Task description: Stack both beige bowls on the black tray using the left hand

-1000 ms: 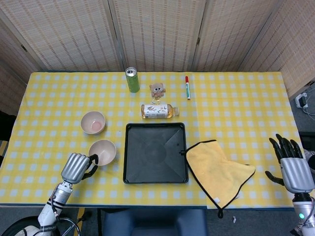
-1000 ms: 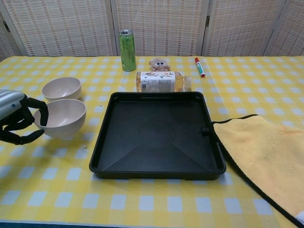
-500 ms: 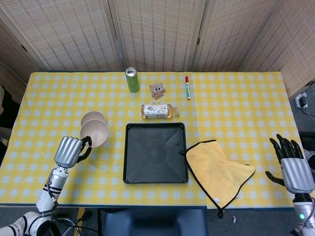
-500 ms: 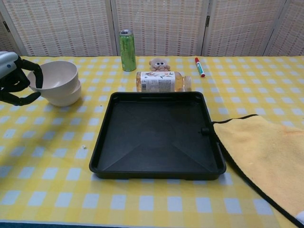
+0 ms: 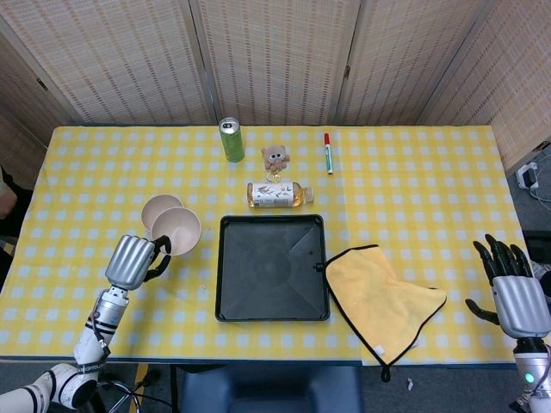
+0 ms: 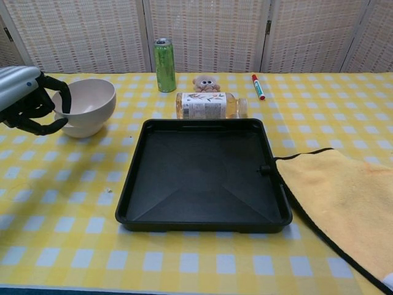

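Observation:
My left hand (image 5: 133,260) (image 6: 27,98) grips the rim of a beige bowl (image 5: 177,230) (image 6: 91,100) and holds it in the air, left of the black tray (image 5: 272,268) (image 6: 204,174). The second beige bowl (image 5: 157,209) (image 6: 80,129) sits on the table just behind and under the held one, partly hidden by it. The tray has nothing on it. My right hand (image 5: 514,290) hangs open at the table's right front corner, away from everything; the chest view does not show it.
Behind the tray lie a clear bottle (image 5: 278,194) (image 6: 210,105) on its side, a small plush toy (image 5: 275,157) (image 6: 207,83), a green can (image 5: 231,139) (image 6: 164,64) and a red marker (image 5: 328,151) (image 6: 258,86). A yellow cloth (image 5: 381,295) (image 6: 344,200) lies right of the tray.
My left hand lifted the front bowl off the table, carried it up over the other bowl, then shifted it right toward the tray. The right hand stayed still.

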